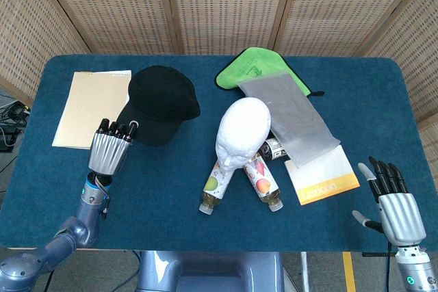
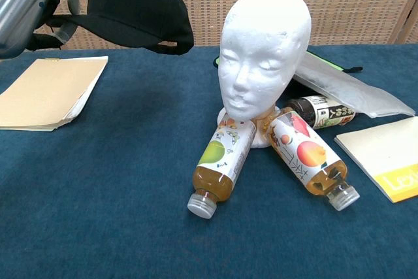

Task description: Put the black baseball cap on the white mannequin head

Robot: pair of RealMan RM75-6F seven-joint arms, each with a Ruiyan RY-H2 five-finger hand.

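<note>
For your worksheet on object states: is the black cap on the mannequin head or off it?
Off. The left hand holds the black cap aloft, apart from the bare mannequin head.

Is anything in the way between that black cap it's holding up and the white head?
No. The chest view shows the black cap, held by the left hand, separated from the white mannequin head by open air only.

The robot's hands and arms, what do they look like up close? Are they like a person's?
Roughly. Each hand, the left hand and the right hand, has a ribbed silver metal back and slim black fingers. The wrists are glossy blue-grey cylinders; a small green light shows on the right one. Thin dark cables run along the left wrist.
</note>
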